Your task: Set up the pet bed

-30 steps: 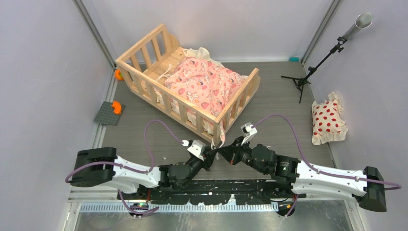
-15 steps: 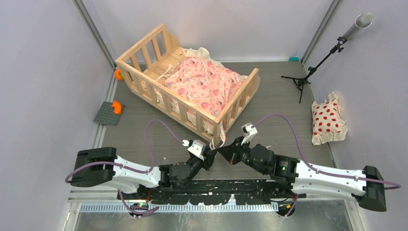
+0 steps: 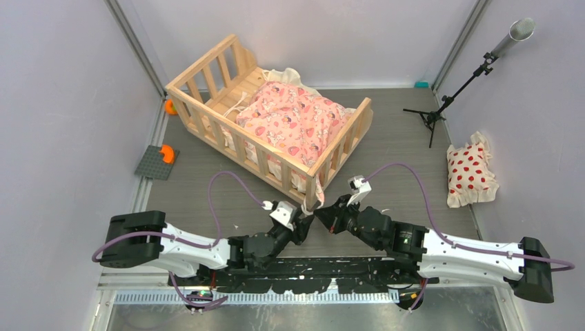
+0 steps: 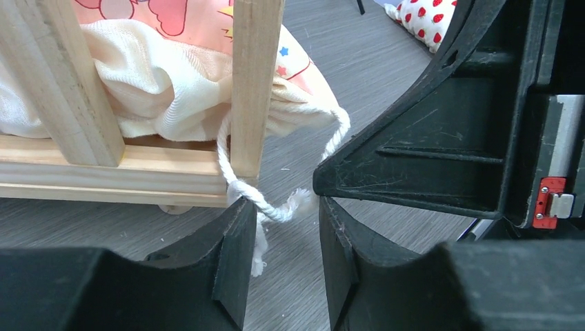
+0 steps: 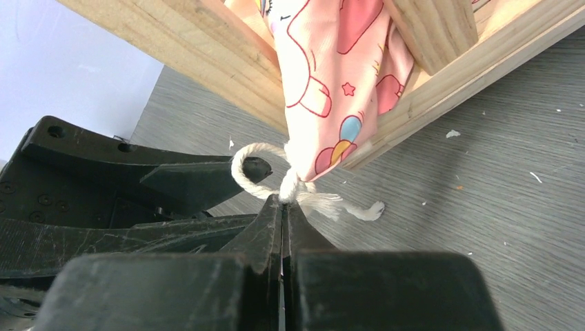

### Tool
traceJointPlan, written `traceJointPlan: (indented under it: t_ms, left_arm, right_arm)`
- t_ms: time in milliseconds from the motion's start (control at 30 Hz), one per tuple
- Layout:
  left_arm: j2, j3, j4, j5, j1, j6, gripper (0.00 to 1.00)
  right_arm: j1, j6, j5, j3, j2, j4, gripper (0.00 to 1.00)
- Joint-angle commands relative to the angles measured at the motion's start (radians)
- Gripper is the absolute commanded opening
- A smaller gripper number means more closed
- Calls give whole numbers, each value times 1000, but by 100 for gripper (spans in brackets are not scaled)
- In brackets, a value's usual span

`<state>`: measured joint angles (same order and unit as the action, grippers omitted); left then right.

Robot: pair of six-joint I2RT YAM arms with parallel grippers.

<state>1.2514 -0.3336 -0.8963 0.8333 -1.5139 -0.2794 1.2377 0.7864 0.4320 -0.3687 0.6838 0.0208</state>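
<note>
While the right gripper [image 5: 283, 205] pinches the cream tie [image 5: 243, 165] by the pet bed [image 3: 200, 63] corner, left gripper [image 4: 284, 208] sits parted around it

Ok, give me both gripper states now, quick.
Left gripper: open, cream tie cord in the gap, not gripped.
Right gripper: shut on the cream tie cord.

Bright, even light, soft shadows; the wrist views seem slightly blurred nearest the lens.

Top view: high overhead, facing down, whole scene. Wrist views: low, close, sharing pet bed [image 4: 256, 89] corner.
</note>
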Motion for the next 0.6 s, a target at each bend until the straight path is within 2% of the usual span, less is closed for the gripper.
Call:
traceJointPlan:
  t_ms: [0,567]
  left_arm:
    - [-16,-47,-39,4,-5,17,40]
    - [-26,-32,-38,-40,-5,58,39]
  right_arm:
    - [5,26,36,-34,11,-3,1]
    - [6,37,45,-39,1,-15,1]
